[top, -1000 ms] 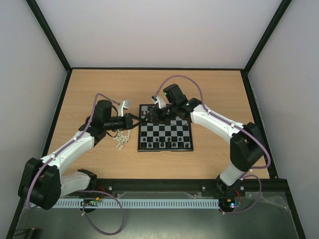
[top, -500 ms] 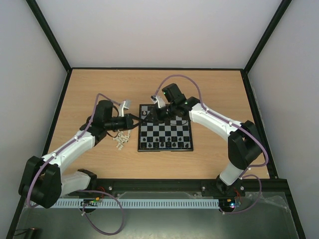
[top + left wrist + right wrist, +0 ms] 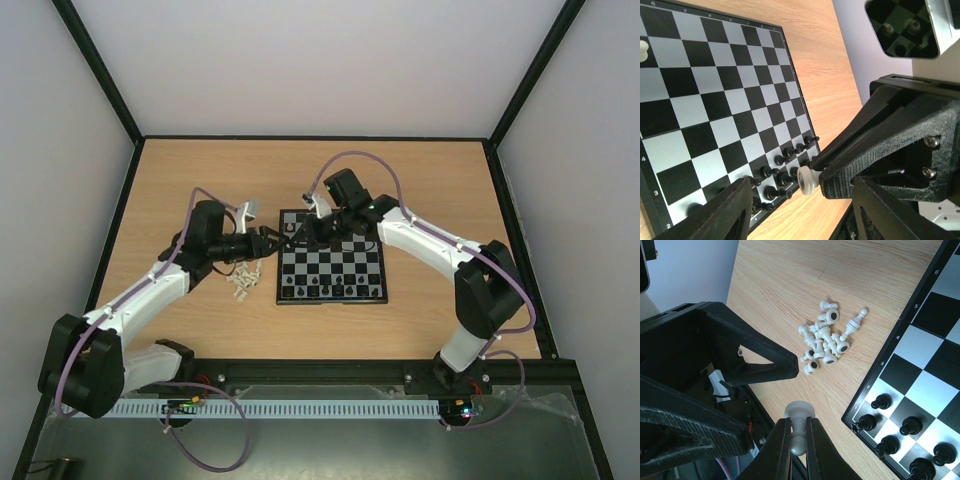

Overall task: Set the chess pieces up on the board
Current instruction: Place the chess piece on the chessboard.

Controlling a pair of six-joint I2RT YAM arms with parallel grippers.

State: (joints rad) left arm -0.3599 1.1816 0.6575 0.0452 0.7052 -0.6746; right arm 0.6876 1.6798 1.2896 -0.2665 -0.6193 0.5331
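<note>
With the black chessmen point(image 3: 330, 290) ranked along one edge of the board point(image 3: 335, 262) and most white ones point(image 3: 825, 342) heaped on the desk point(image 3: 200, 180) beside it, setup looked roughly half done, the right gripper point(image 3: 797, 421) pinching a white piece point(image 3: 799, 411) while the left gripper point(image 3: 268, 240) stood parted, gripping nothing.

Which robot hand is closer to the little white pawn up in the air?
Right. The right gripper pinches the white pawn between its fingertips. The left gripper hangs just beside it, jaws open, not touching it.
</note>
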